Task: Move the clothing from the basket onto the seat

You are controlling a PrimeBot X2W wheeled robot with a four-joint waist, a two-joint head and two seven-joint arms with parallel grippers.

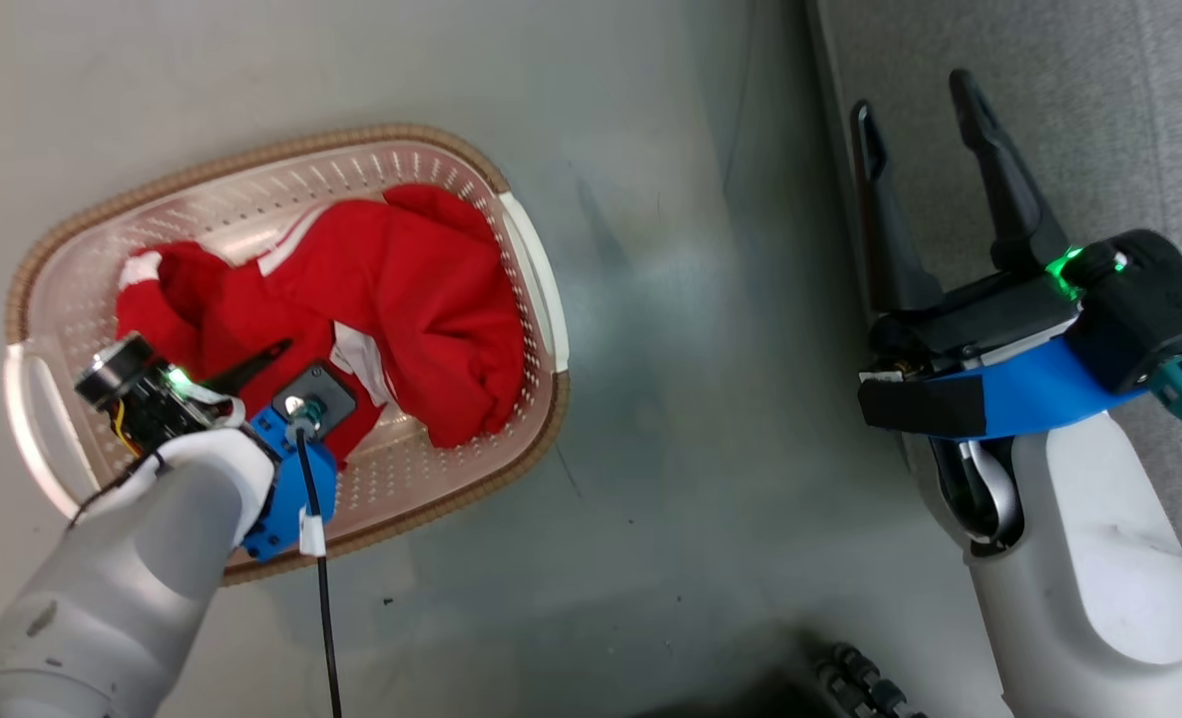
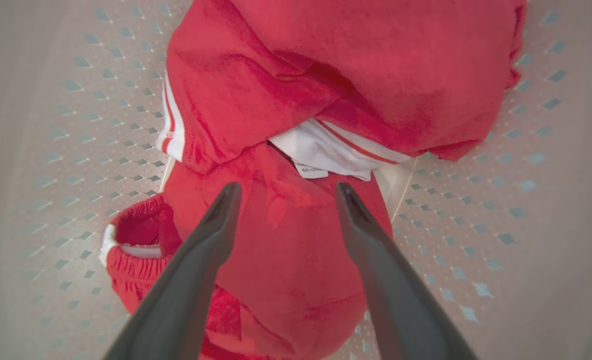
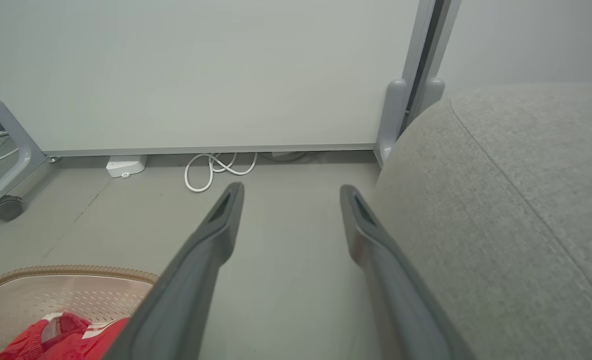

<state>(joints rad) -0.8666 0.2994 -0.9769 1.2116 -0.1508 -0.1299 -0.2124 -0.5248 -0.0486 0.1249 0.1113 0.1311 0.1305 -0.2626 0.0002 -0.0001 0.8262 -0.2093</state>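
The clothing (image 1: pixel 401 289) is a bright red heap with white stripes, lying in the oval perforated basket (image 1: pixel 281 150) on the floor at the left. My left gripper (image 2: pixel 286 187) hangs open just above the heap, fingers pointing down at the red fabric below a white trim and small tag (image 2: pixel 310 171). Nothing sits between its fingers. My right gripper (image 1: pixel 912 95) stands open and empty at the right, over the floor beside the edge of the grey seat (image 1: pixel 1099 100). In the right wrist view that gripper (image 3: pixel 291 189) is left of the seat (image 3: pixel 500 200), with the basket (image 3: pixel 76 272) at the lower left.
A pale panel on a metal frame with a caster wheel (image 3: pixel 7 207) stands beyond the floor strip. A coiled white cable (image 3: pixel 216 167) and a white adapter (image 3: pixel 125 166) lie at its foot. A black cable (image 1: pixel 323 598) trails from my left wrist.
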